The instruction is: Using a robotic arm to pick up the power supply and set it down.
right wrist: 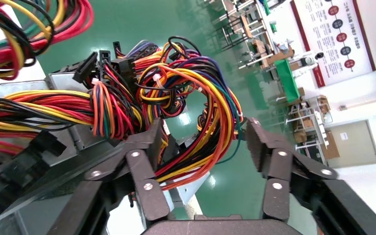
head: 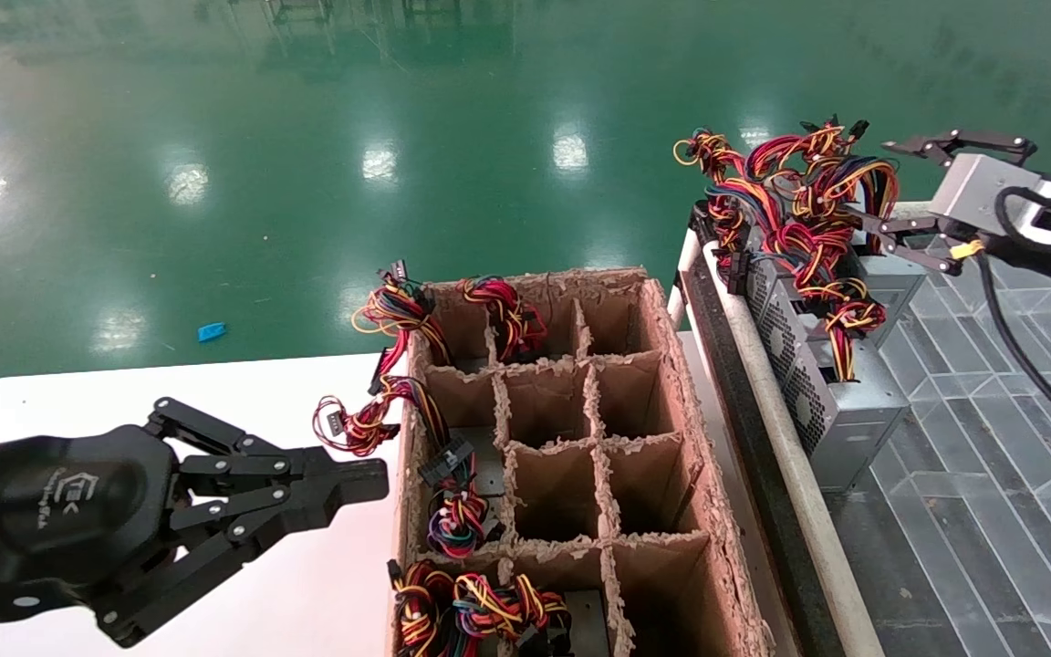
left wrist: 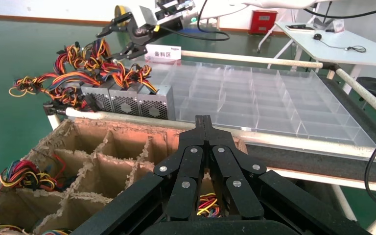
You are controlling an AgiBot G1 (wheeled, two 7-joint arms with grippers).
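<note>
On the left, the left gripper (head: 343, 488) sits parked over the white table (head: 124, 392), fingers pressed together, empty. Middle ground: the cardboard box (head: 644, 383) with dividers, several slots holding wires. Over on the right, the right gripper (head: 890, 192) has its fingers spread wide around the wire bundle (head: 808, 201) of the power supply (head: 822, 383), which rests on the rack (head: 790, 456). Set down and just released, I'd say; only backing away remains.

cardboard box (head: 571, 456) left, power supply (head: 840, 401) right (upright)
</note>
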